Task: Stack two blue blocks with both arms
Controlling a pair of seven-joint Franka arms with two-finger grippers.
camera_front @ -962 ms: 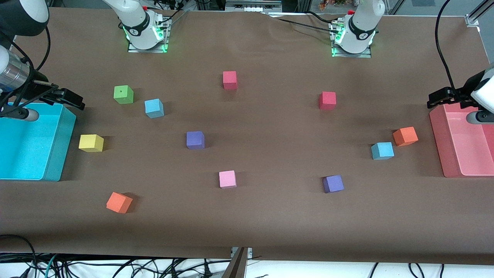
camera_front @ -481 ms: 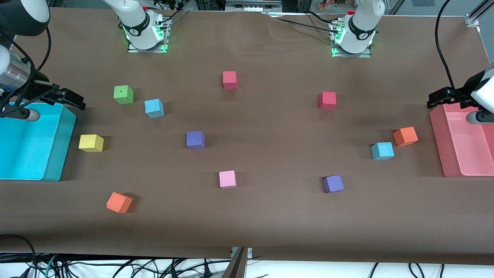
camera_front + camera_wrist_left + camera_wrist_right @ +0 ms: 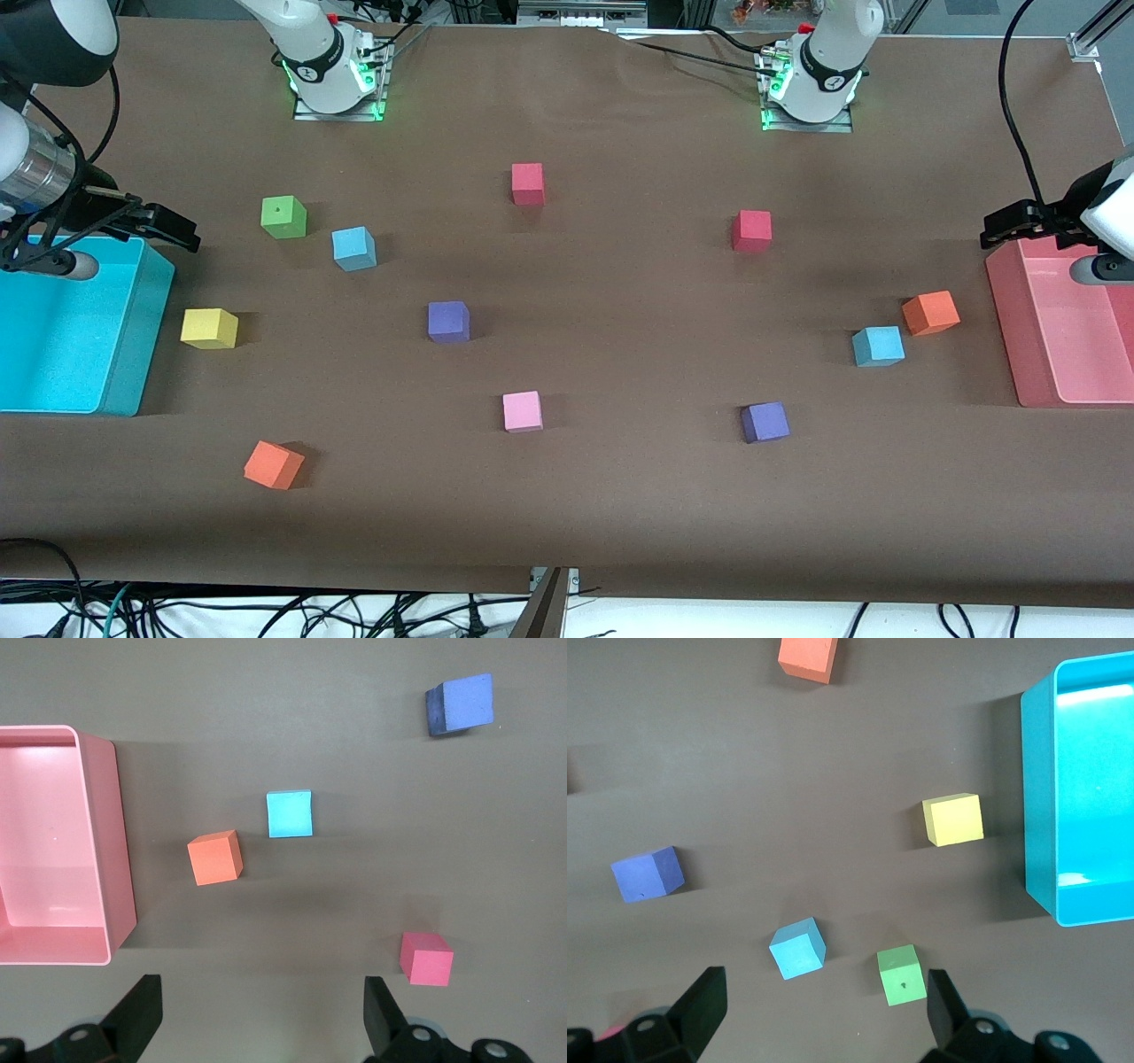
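My two blue blocks [image 3: 353,247] [image 3: 878,345] are light sky-blue on my brown table [image 3: 620,496]. My bins are cyan [image 3: 133,354] and pink [image 3: 1010,319]. My claws are black: left gripper [image 3: 259,1014], right gripper [image 3: 824,1010].

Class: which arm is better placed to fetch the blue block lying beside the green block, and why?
Right. The right gripper hangs open near the cyan bin, at that blue block's end; the left gripper waits over the pink bin.

A robotics lab: bolted arm bases [image 3: 335,66], loose cables [image 3: 266,611], brown-covered table [image 3: 620,514].
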